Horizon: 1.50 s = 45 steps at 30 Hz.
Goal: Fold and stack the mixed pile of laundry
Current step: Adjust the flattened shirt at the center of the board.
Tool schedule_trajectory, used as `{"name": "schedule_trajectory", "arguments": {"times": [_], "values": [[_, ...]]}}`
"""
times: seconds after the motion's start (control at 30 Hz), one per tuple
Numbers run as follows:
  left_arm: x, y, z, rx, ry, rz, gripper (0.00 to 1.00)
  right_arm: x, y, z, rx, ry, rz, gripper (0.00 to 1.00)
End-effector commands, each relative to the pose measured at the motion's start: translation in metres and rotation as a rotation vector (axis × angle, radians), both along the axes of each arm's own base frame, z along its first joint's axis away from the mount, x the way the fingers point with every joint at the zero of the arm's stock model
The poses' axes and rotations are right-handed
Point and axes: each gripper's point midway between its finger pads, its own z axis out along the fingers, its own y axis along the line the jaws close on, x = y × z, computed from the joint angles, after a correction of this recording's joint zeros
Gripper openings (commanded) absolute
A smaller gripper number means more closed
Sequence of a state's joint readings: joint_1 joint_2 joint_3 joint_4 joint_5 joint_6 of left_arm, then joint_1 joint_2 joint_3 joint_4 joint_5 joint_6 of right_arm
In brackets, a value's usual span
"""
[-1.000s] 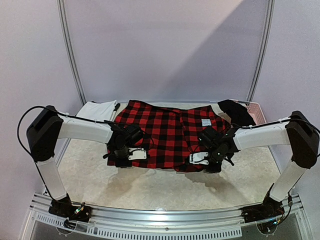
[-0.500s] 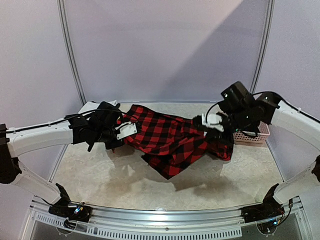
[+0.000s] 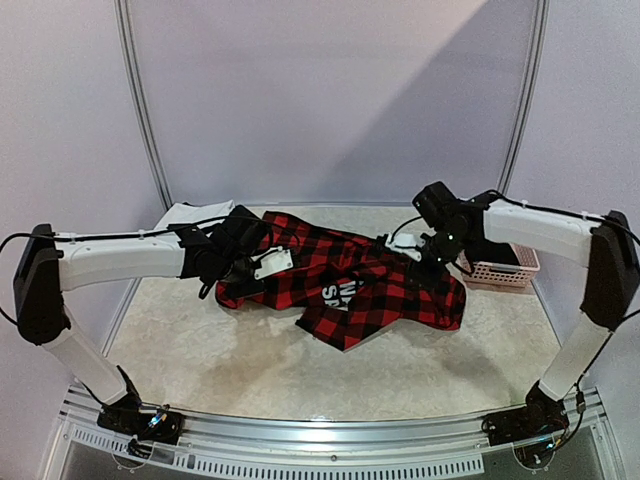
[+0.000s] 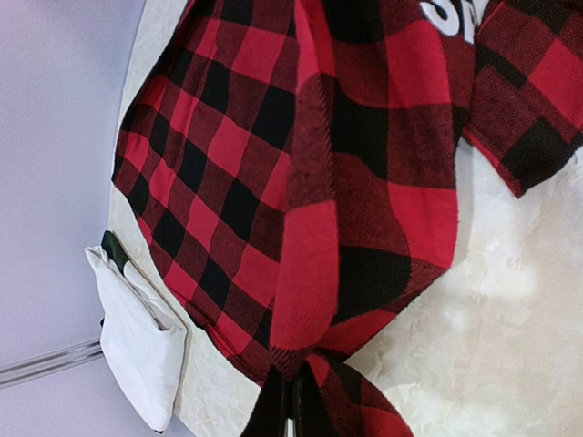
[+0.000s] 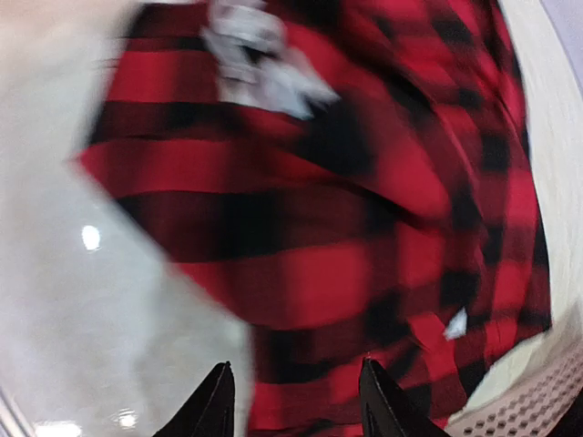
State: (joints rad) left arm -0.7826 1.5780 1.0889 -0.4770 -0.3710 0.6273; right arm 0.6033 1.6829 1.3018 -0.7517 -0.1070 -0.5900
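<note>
Loosely bunched flannel shirt (image 3: 355,285), red-black checks, rumpled

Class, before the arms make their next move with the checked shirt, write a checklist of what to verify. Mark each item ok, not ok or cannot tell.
1. Left gripper holds the checked shirt: ok, shut on a pinch of fabric.
2. Right gripper holds the shirt: not ok, fingers apart, nothing between them.
3. Shirt lies flat: not ok, bunched and twisted.
4. White cloth clear of the shirt: ok, table shows between them.
5. Pink basket clear of the shirt: cannot tell, the right arm hides that edge.
</note>
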Motion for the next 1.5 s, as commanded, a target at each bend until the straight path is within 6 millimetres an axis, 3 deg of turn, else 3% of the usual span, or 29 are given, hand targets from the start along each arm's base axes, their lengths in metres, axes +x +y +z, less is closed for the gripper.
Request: {"name": "schedule_trajectory", "arguments": {"times": [0.0, 0.07, 0.13, 0.37, 0.57, 0.63, 0.7, 0.77, 0.83, 0.87, 1.03, 1.2, 1.27, 1.33, 1.43, 1.47], "values": [[0.0, -0.003, -0.008, -0.032, 0.031, 0.015, 0.0, -0.081, 0.038, 0.037, 0.111, -0.063, 0.321, 0.46], [-0.001, -0.004, -0.012, -0.029, 0.045, 0.016, 0.0, -0.101, 0.046, 0.018, 0.066, -0.043, 0.403, 0.48], [-0.002, -0.004, -0.014, -0.029, 0.049, 0.016, 0.0, -0.105, 0.053, -0.001, 0.017, -0.047, 0.446, 0.48], [-0.003, -0.002, -0.02, -0.024, 0.058, 0.019, 0.0, -0.078, 0.078, -0.039, -0.064, -0.092, 0.506, 0.55], [-0.001, -0.001, -0.021, -0.03, 0.063, 0.025, 0.0, -0.077, 0.088, -0.076, -0.139, -0.086, 0.56, 0.58], [-0.001, 0.0, -0.022, -0.029, 0.064, 0.028, 0.0, -0.078, 0.09, -0.085, -0.164, -0.094, 0.57, 0.52], [-0.001, 0.0, -0.021, -0.03, 0.064, 0.028, 0.0, -0.079, 0.09, -0.088, -0.192, -0.102, 0.57, 0.29], [-0.001, 0.001, -0.022, -0.029, 0.064, 0.027, 0.0, -0.086, 0.09, -0.078, -0.182, -0.079, 0.575, 0.12], [-0.002, 0.0, -0.023, -0.032, 0.073, 0.022, 0.0, -0.102, 0.093, -0.052, -0.111, -0.034, 0.591, 0.03], [-0.004, -0.001, -0.023, -0.034, 0.078, 0.017, 0.0, -0.112, 0.094, -0.025, -0.05, -0.025, 0.607, 0.0], [-0.016, -0.003, -0.03, -0.029, 0.119, -0.008, 0.0, -0.153, 0.088, 0.081, 0.132, 0.023, 0.666, 0.0], [-0.035, -0.002, -0.033, -0.03, 0.152, -0.05, 0.0, -0.172, 0.082, 0.167, 0.261, -0.018, 0.688, 0.0], [-0.037, -0.001, -0.033, -0.03, 0.152, -0.055, 0.0, -0.163, 0.08, 0.168, 0.245, -0.066, 0.649, 0.18], [-0.036, 0.0, -0.031, -0.027, 0.14, -0.052, 0.0, -0.14, 0.078, 0.134, 0.163, -0.115, 0.575, 0.38], [-0.034, 0.002, -0.031, -0.013, 0.13, -0.046, 0.0, -0.118, 0.071, 0.071, 0.047, -0.153, 0.532, 0.47], [-0.034, 0.002, -0.031, -0.012, 0.13, -0.046, 0.0, -0.113, 0.07, 0.059, 0.03, -0.161, 0.526, 0.49]]}}
